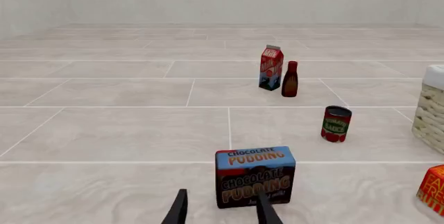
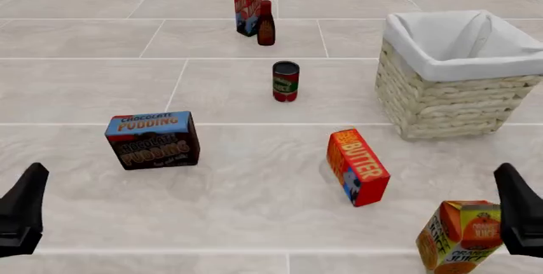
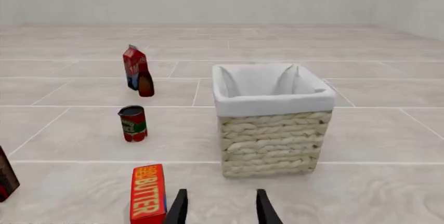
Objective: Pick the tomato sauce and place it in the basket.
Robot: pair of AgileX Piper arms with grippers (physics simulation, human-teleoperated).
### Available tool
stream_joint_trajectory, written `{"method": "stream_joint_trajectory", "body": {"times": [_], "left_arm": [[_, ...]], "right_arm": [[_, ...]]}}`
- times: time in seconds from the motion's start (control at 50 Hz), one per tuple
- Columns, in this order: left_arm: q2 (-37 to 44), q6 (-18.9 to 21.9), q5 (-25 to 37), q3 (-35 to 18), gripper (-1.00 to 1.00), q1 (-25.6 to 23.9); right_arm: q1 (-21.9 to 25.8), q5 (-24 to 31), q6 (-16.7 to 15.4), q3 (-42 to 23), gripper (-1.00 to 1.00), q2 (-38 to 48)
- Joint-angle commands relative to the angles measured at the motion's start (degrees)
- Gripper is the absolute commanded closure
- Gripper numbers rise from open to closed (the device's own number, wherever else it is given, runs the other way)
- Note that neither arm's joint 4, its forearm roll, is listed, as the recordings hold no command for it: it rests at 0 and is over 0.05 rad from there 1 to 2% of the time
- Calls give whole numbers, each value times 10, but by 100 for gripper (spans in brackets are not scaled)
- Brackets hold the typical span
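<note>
Front view shows the tomato sauce (image 2: 286, 81) standing upright on the table, out past the middle, with open surface all round it. The basket (image 2: 441, 105) sits to its right, apart from it, its white lining showing and nothing visible inside. Just beyond the can, farther off, a dark bottle (image 2: 266, 24) stands against a red carton (image 2: 247, 6). Nearer and to the left is the chocolate pudding box (image 2: 154, 139); nearer and to the right lies the butter box (image 2: 357, 166), and at the near right edge an orange juice carton (image 2: 462, 236).

The left gripper (image 1: 222, 209) and the right gripper (image 3: 220, 207) both hang back at the near edge, well apart from the can, each with its fingers spread and nothing between them. In the left wrist view the pudding box sits just ahead of the fingers, with the can (image 1: 336, 123) farther off and to one side; in the right wrist view the can (image 3: 132, 123) stands beside the basket (image 3: 274, 141), beyond the butter box (image 3: 147, 193).

As I read it, the pick has not begun: this is the approach. The next move calls for one arm to reach out over the nearer boxes, descend with fingers straddling the can's sides, and close without tipping it or nudging the bottle behind.
</note>
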Motion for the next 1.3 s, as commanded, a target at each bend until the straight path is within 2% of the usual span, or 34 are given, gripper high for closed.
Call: {"method": "stream_joint_trajectory", "body": {"times": [0.02, 0.06, 0.1, 0.14, 0.18, 0.2, 0.34, 0.64, 0.78, 1.02, 1.18, 1.2, 1.24, 1.3], "left_arm": [[3, 0, -1, -2, -100, 0], [3, 0, -1, -2, -100, 0], [3, 0, -1, -2, -100, 0], [3, 0, -1, -2, -100, 0], [3, 0, -1, -2, -100, 0], [3, 0, -1, -2, -100, 0], [3, 0, -1, -2, -100, 0], [3, 0, -1, -2, -100, 0], [3, 0, -1, -2, -100, 0], [3, 0, -1, -2, -100, 0], [3, 0, -1, -2, -100, 0], [3, 0, -1, -2, -100, 0], [3, 0, -1, -2, -100, 0], [3, 0, -1, -2, -100, 0]], "right_arm": [[8, -4, -18, 0, -100, 2], [11, -6, -9, 0, -100, 10], [14, -6, -22, 0, -100, 8], [14, -19, 3, 0, -100, 32], [16, -13, -9, 0, -100, 20], [13, -19, 2, 0, -100, 33], [17, -22, -7, 0, -100, 35], [51, -115, -19, -3, -100, 133], [67, -114, -24, -24, -100, 149], [96, -142, -35, -66, -100, 218], [112, -154, -33, -85, -100, 249], [113, -155, -14, -89, -100, 258], [119, -160, -31, -94, -100, 270], [123, -165, -28, -103, -100, 287]]}}
